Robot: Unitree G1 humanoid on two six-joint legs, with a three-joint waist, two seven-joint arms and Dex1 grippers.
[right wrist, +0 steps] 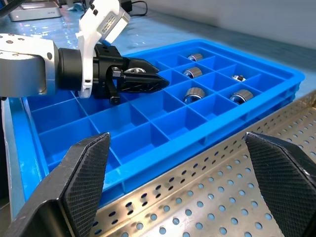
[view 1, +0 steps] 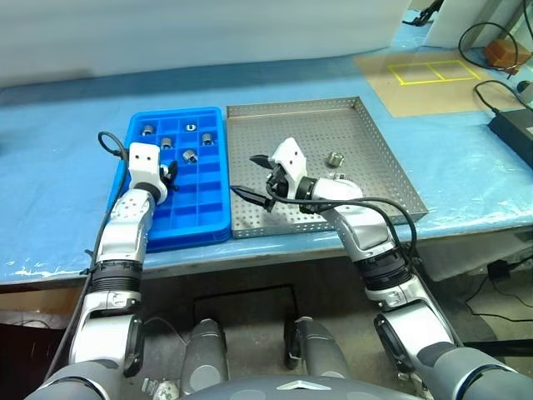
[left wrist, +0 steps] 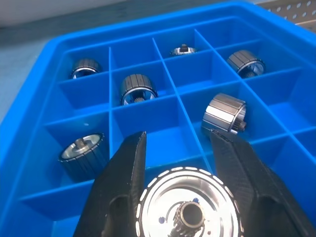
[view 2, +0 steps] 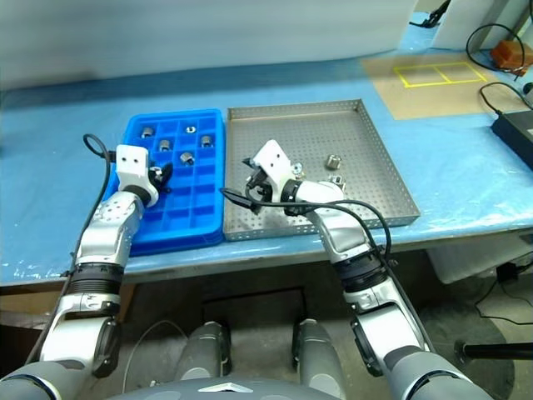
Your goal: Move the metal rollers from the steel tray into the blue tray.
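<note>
The blue tray (view 1: 208, 200) lies on the table to the left of the steel tray (view 1: 283, 125), the two touching side by side. Several metal rollers (view 1: 189, 155) rest in the blue tray's far compartments. My left gripper (view 1: 171, 171) hovers over the blue tray's left middle, shut on one metal roller (left wrist: 187, 207), whose shiny end face shows between the black fingers (left wrist: 123, 173). Over the steel tray's near left part my right gripper (view 1: 247, 175) stands open and holds nothing. Two more metal rollers (view 1: 335, 158) lie on the steel tray beside my right arm.
A brown board with a yellow taped rectangle (view 1: 435, 72) lies at the back right. A black box (view 1: 516, 125) with cables sits at the far right. Both trays stand close to the table's front edge (view 1: 275, 250).
</note>
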